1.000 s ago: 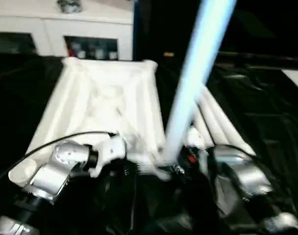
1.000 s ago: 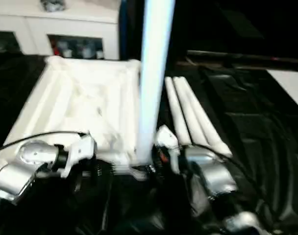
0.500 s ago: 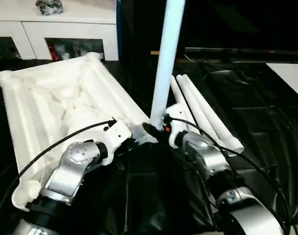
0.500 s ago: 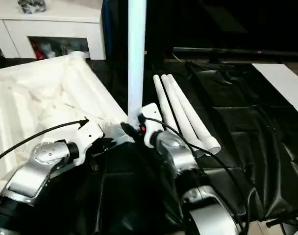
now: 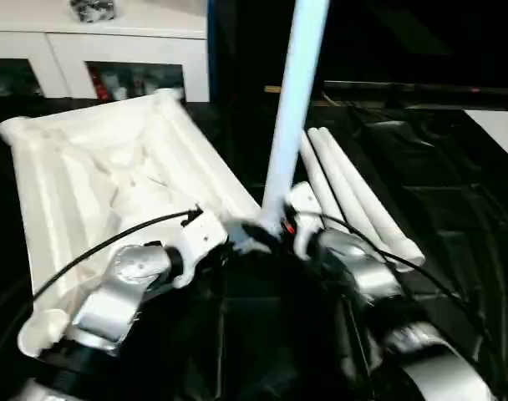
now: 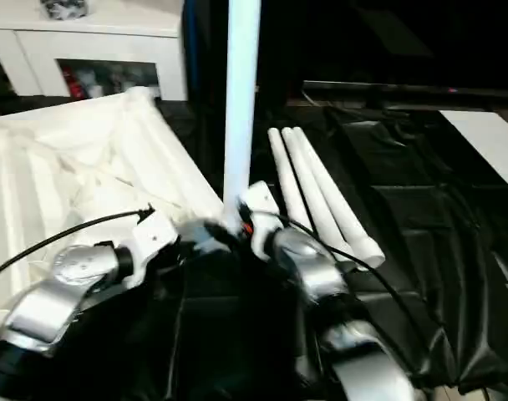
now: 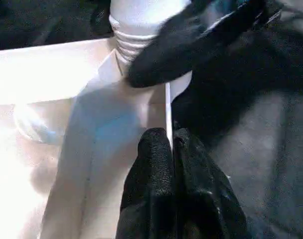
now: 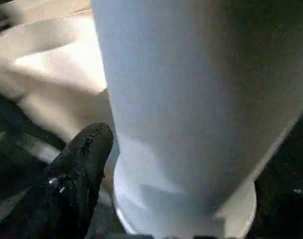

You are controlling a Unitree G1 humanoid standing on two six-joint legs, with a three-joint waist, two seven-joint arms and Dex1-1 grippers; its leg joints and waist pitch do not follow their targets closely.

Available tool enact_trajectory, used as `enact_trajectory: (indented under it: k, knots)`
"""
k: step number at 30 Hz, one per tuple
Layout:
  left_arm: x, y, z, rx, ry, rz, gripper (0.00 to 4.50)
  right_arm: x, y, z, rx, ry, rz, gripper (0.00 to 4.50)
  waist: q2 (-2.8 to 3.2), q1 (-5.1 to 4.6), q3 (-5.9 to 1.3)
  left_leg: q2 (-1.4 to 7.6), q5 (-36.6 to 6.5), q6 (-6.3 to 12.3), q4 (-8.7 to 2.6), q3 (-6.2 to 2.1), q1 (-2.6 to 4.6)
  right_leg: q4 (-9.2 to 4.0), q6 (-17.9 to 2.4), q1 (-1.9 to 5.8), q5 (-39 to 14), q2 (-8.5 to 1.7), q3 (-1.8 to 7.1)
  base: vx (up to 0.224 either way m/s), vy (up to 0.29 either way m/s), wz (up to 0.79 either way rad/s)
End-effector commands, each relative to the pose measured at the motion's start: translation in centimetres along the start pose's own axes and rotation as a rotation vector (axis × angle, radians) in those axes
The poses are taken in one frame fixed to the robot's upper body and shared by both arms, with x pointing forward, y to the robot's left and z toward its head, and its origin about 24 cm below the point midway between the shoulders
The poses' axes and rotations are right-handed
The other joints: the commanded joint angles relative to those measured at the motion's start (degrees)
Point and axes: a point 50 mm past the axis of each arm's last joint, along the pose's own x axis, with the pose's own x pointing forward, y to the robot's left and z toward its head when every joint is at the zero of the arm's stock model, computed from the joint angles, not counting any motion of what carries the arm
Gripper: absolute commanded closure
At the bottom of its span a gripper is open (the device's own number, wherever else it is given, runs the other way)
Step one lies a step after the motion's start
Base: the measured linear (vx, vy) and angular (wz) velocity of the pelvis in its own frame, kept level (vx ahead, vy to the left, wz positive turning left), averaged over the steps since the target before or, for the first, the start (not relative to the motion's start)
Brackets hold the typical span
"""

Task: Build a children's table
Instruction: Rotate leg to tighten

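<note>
L fingers (image 7: pixel 164 172) pinched, R at leg (image 5: pixel 289 125).

No readable text, labels, brands, numbers or signs on anything in view.

2 head eyes, 2 close wrist-cams

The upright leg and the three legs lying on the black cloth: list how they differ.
The upright leg stands on end at the tabletop's near corner; the three loose legs lie flat, side by side. The upright leg has the right gripper at its base; the loose legs lie apart from both grippers. All are white tapered tubes.
</note>
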Motion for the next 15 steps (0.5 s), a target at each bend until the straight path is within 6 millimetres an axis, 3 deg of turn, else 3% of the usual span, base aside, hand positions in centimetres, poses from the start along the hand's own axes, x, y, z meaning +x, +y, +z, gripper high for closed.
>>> enact_trajectory:
  k: [1, 8, 12, 15]
  knots:
    - [0.5, -0.9, 1.3, 0.055, -0.072, -0.087, 4.50, 0.0, 0.9, -0.1, -0.011, 0.013, 0.105, 0.76, 0.66, 0.04, -3.33, 3.16, -13.1, 1.86, -3.70, -1.03, 0.51, -4.55, -10.2, 2.28, -8.8, -5.10, 3.42, 0.000, 0.000, 0.00]
    - [-1.3, -0.3, 0.2, 0.059, -0.044, -0.209, 4.50, -3.6, 2.0, -0.3, -0.058, 0.058, 0.377, 0.76, 0.50, 0.86, -3.31, 3.19, -12.8, 2.24, -3.64, -1.01, 0.47, -4.71, -9.8, 2.42, -10.4, -5.13, 3.46, 0.000, 0.000, 0.00]
    - [-1.7, -0.2, -0.3, 0.064, -0.020, -0.258, 4.50, -4.2, 2.5, -0.4, -0.077, 0.080, 0.440, 0.76, 0.57, 1.44, -3.29, 3.25, -13.4, 2.04, -3.64, -0.97, 0.58, -4.74, -10.0, 2.18, -11.3, -5.20, 3.39, 0.000, 0.000, 0.00]
    - [-1.9, -0.2, -0.4, 0.066, -0.016, -0.273, 4.50, -4.4, 2.9, -0.5, -0.076, 0.093, 0.477, 1.12, 0.52, 1.39, -3.26, 3.29, -14.3, 1.54, -3.78, -1.08, 0.63, -4.86, -9.9, 2.16, -13.0, -5.26, 3.38, 0.000, 0.000, 0.00]
